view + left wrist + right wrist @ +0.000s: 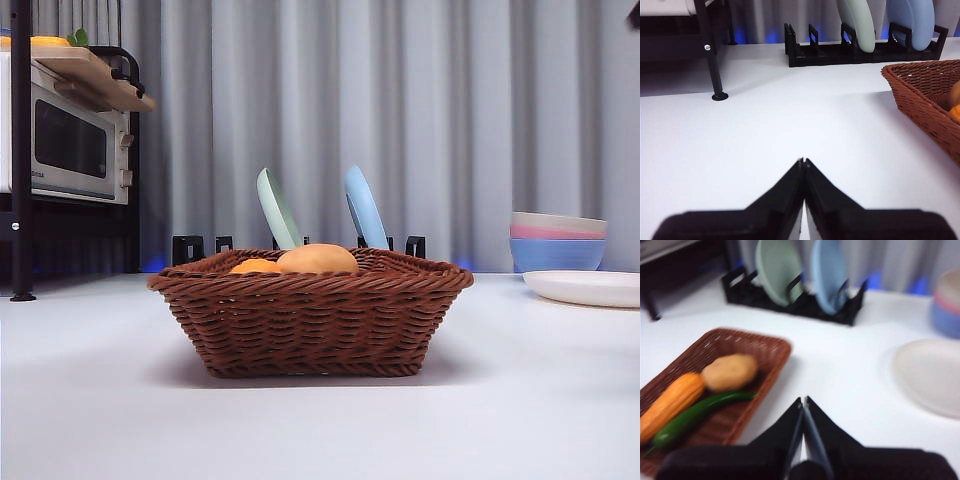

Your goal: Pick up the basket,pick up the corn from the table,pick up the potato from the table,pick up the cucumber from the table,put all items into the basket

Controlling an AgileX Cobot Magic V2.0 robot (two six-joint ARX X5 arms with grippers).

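The reddish-brown wicker basket (312,318) stands on the white table (100,400), and its rim also shows in the left wrist view (927,100) and right wrist view (767,347). Inside lie the orange corn (670,402), the tan potato (730,371) and the slim green cucumber (695,416). From the front only the potato (318,259) and a bit of corn (254,266) rise above the rim. My left gripper (803,162) is shut and empty over bare table beside the basket. My right gripper (803,401) is shut and empty, high above the table to the right of the basket.
A black rack (295,243) behind the basket holds a pale green plate (277,208) and a blue plate (364,206). Stacked bowls (557,241) and a white plate (590,287) sit at the right. A microwave (70,140) on a black stand is at the left.
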